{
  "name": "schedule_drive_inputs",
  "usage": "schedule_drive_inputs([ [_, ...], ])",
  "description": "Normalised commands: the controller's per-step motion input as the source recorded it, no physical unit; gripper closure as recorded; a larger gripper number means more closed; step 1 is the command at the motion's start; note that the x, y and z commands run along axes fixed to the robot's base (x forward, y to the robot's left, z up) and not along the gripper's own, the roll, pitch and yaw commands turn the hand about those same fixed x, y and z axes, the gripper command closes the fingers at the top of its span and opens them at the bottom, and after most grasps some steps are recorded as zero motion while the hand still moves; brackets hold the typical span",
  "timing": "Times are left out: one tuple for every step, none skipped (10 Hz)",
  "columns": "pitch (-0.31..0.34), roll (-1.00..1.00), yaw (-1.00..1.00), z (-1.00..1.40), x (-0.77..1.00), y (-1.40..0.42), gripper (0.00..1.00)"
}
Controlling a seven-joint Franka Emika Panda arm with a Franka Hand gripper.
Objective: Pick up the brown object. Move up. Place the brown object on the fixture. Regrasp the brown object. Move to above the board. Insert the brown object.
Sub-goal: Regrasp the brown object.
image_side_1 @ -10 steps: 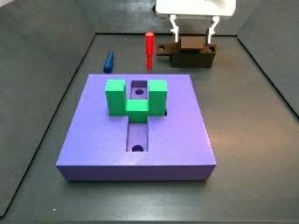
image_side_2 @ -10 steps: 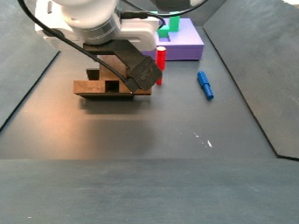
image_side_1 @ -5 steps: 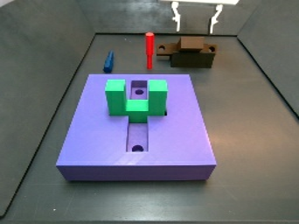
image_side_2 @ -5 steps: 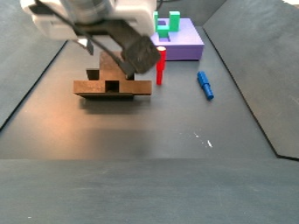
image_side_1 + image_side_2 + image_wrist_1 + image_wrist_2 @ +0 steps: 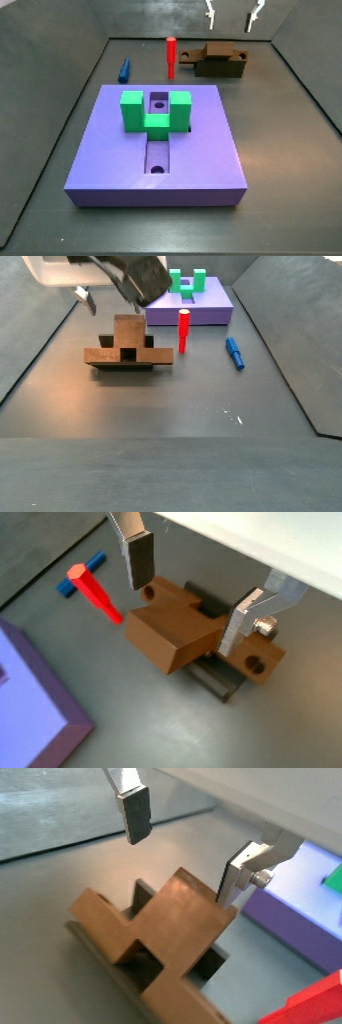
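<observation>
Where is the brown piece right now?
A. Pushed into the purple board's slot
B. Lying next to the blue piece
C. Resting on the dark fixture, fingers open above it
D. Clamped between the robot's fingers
C. The brown object rests on the fixture, and the gripper hangs open above it, touching nothing.

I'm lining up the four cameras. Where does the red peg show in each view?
Wrist view: red peg lies left of the brown object, which sits under the open claw.
Wrist view: only its tip shows at a corner.
Side view: upright behind the board.
Side view: upright beside the fixture.
Shared landmark: the brown object.
</observation>
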Motion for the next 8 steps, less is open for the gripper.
schedule_drive_inputs([
  [-0.051, 1.0, 0.02, 0.02, 0.01, 0.0, 0.0],
  [-0.169, 1.0, 0.03, 0.04, 0.0, -0.05, 0.0],
  [-0.157, 1.0, 0.04, 0.08, 0.01, -0.06, 0.0],
  [-0.166, 1.0, 0.06, 0.0, 0.03, -0.09, 0.0],
  [-0.211, 1.0, 0.05, 0.0, 0.02, -0.1, 0.0],
  [-0.254, 1.0, 0.03, 0.0, 0.0, -0.08, 0.0],
  [-0.246, 1.0, 0.02, 0.0, 0.0, -0.07, 0.0],
  [-0.191, 1.0, 0.0, 0.01, 0.0, -0.07, 0.0],
])
